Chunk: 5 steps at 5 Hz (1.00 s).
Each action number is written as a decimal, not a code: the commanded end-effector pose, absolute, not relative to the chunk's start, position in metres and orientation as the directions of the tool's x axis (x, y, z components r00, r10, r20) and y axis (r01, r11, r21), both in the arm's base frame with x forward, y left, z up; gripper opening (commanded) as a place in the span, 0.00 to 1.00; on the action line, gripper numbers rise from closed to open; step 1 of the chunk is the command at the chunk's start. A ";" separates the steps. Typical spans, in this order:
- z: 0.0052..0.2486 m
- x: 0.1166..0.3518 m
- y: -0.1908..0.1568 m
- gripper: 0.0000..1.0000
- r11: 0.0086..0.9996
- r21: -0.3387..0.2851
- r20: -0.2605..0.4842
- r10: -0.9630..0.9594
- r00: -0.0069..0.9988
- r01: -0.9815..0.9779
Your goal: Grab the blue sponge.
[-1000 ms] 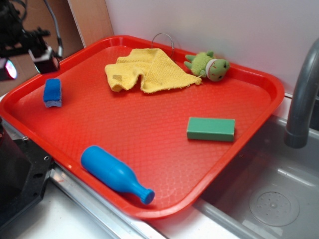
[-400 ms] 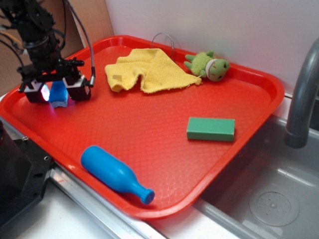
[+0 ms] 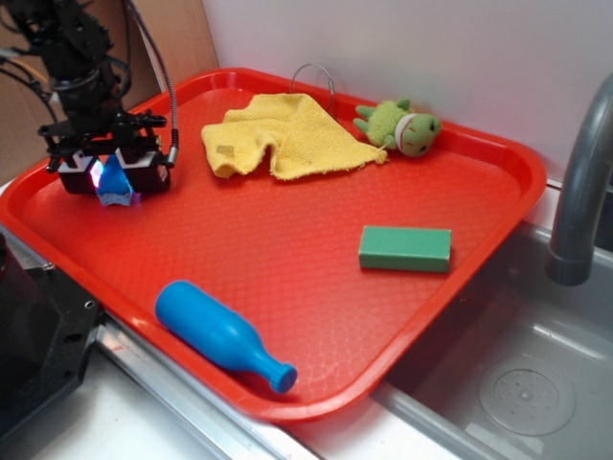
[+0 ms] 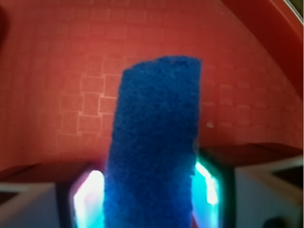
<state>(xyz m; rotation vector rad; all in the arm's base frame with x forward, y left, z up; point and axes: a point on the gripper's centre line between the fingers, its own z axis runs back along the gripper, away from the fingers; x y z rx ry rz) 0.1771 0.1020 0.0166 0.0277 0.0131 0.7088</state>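
wrist view shows the pincer [image 4: 149, 190] pinching the blue sponge [image 4: 154, 142] between its lit pads, red tray [image 4: 71, 71] just beneath.

We find no legible text, label, brand, number or sign in either view.
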 end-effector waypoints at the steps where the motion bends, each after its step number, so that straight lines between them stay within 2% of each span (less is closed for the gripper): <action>1: 0.120 0.207 0.055 0.00 0.971 -0.047 0.073 0.239 0.968 -0.236; 2: 0.170 0.205 0.026 0.00 0.994 -0.033 0.158 0.107 0.982 -0.103; 3: 0.219 0.194 -0.009 0.00 1.000 -0.018 0.207 0.000 0.978 0.004; 4: 0.269 0.171 -0.036 0.00 0.996 -0.031 0.245 -0.075 0.967 0.085; 5: 0.276 0.163 -0.034 0.00 0.996 -0.037 0.262 -0.071 0.963 0.084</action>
